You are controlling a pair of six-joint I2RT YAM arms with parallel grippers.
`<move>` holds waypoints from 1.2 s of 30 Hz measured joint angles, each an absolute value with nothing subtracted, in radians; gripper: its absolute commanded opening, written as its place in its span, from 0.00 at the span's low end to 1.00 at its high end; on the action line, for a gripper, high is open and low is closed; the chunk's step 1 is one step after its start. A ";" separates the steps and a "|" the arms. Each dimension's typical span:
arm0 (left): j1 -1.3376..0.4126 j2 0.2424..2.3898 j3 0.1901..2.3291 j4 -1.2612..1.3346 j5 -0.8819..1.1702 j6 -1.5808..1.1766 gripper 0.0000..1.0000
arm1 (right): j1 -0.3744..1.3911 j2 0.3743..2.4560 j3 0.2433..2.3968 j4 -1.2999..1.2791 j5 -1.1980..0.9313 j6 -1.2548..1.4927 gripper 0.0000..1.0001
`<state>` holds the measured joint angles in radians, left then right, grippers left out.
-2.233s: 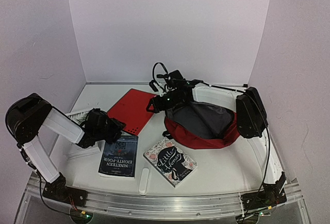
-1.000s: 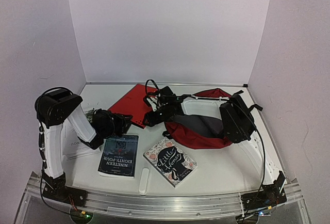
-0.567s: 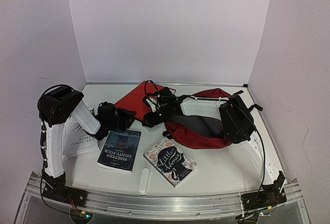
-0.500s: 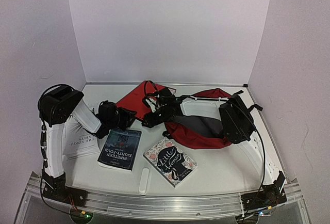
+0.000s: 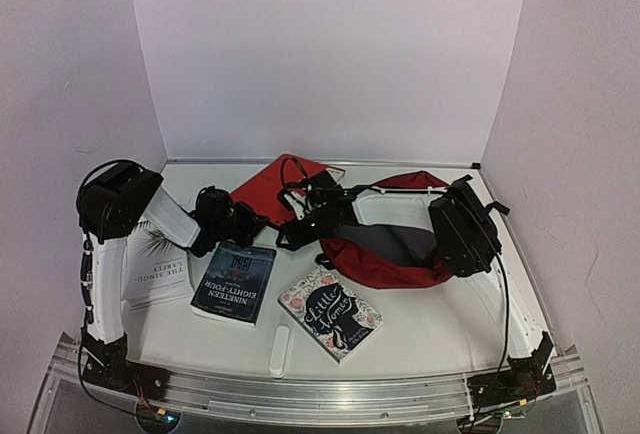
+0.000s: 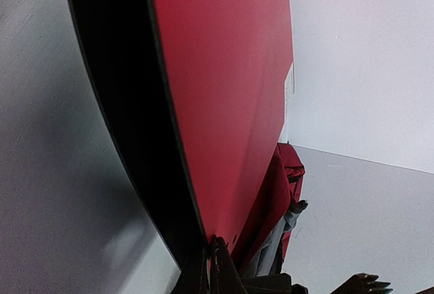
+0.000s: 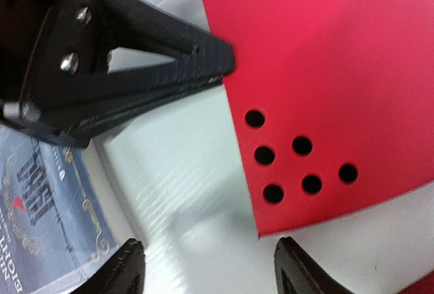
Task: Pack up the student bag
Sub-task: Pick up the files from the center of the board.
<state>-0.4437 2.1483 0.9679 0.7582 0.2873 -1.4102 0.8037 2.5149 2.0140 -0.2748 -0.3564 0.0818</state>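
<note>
The student bag (image 5: 385,259) is a dark red backpack lying open at centre right, its grey lining (image 5: 400,242) showing; it also appears in the left wrist view as the bag (image 6: 289,172). My left gripper (image 5: 256,222) is shut on the near edge of a flat bright red folder (image 5: 283,178), which stands tilted up off the table. Seen from the left wrist, the folder (image 6: 224,84) fills the frame above the closed left gripper (image 6: 211,257). My right gripper (image 7: 211,271) hangs open just below the folder's punched corner (image 7: 298,158), beside the left gripper's fingers (image 7: 142,70).
A blue Nineteen Eighty-Four book (image 5: 235,282) lies in front of the left gripper, a Little Women book (image 5: 330,312) lies before the bag, and a white book (image 5: 158,272) sits under the left arm. A small white stick (image 5: 280,351) rests near the front edge. My right forearm (image 5: 400,204) spans the bag.
My left gripper has stayed shut on the folder's edge and kept it raised, its tilt hardly changed. The blue book slid slightly back. The right gripper has opened a little wider.
</note>
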 measured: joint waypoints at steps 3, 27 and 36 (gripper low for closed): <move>-0.443 2.145 0.968 0.754 0.294 -1.392 0.00 | 0.798 2.486 1.998 -0.294 -0.359 0.080 0.79; -0.451 1.490 0.681 0.385 0.213 -1.335 0.00 | 0.732 2.266 1.919 -0.369 -0.324 -0.125 0.98; -0.492 1.227 0.479 0.178 0.177 -1.345 0.03 | 0.732 2.339 2.047 -0.374 -0.319 -0.088 0.94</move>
<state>-0.4923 1.2269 0.4787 0.1783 0.1773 -1.3452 0.7319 2.3385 2.0473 -0.3742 -0.3186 -0.0879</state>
